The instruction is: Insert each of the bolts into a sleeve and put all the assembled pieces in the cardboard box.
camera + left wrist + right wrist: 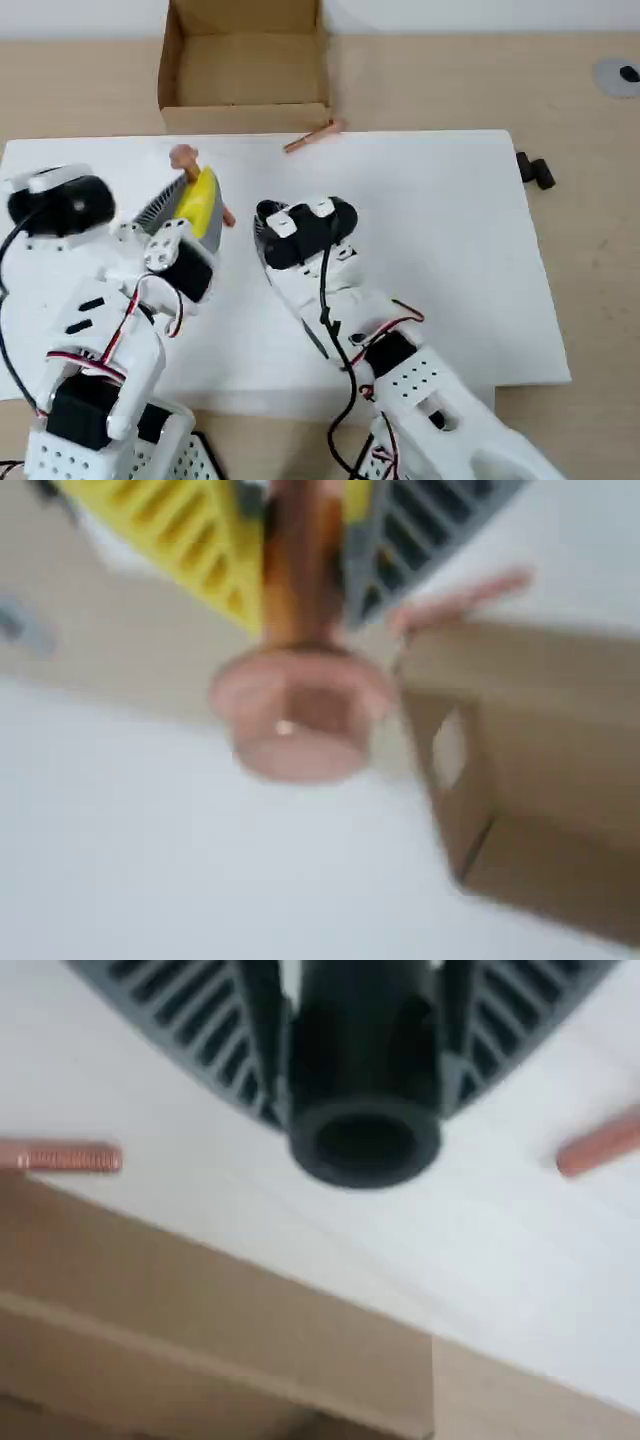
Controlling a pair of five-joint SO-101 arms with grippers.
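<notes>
Your left end effector is clenched on a copper bolt. The yellow finger and the grey finger pinch the shank. In the high view the flanged head points toward the cardboard box and the threaded tip pokes out the other side, toward the right arm. The bolt is over the white board, on its left part, short of the box.

Your right end effector is grasping a black sleeve. The grey fingers close on either side of it, and the open bore faces the wrist camera. It is near the middle of the board, just beside the left end effector. The sleeve and the held bolt are apart.

A loose bolt lies at the board's far edge, just beside the front right corner of the box. You cannot tell whether it touches the cardboard.

Two black sleeves lie on the bare table just off the board's right edge, well apart from both arms. The box stands open on the table beyond the board.
</notes>
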